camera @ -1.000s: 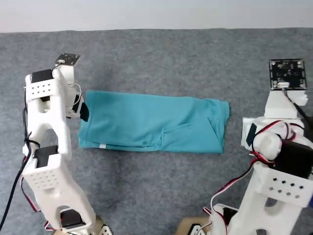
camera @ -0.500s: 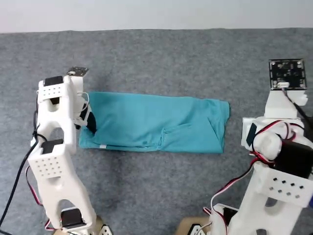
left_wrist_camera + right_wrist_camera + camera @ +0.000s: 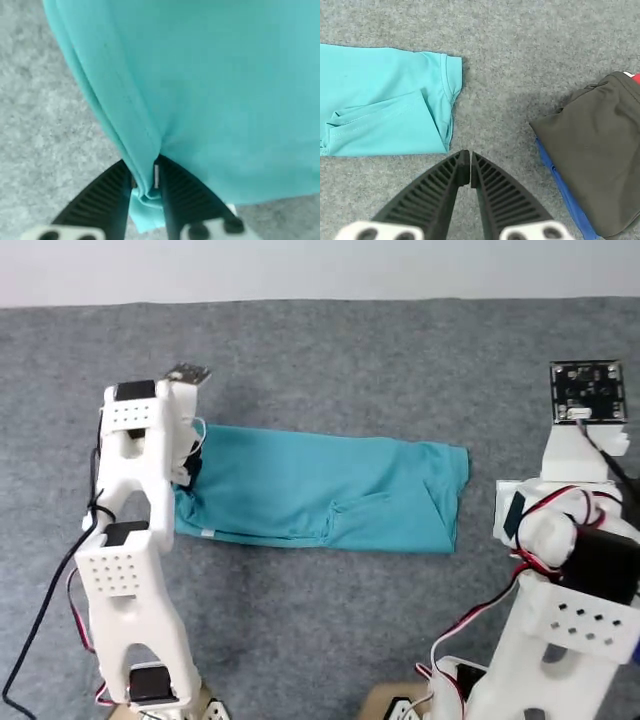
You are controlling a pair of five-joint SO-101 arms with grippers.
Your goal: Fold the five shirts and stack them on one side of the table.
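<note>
My left claw [image 3: 145,175] is pinched tight on the folded end of the teal shirt [image 3: 215,90], with cloth bunched between its tips. A small white tag [image 3: 208,536] sits on the hem just beside it, too small to read. The shirt lies flat on the grey table [image 3: 330,360], stretching away toward my right claw [image 3: 470,159], which is closed on nothing just short of the shirt's sleeve end. Beside that claw lies a dark folded shirt [image 3: 595,145] atop a blue shirt [image 3: 560,195].
</note>
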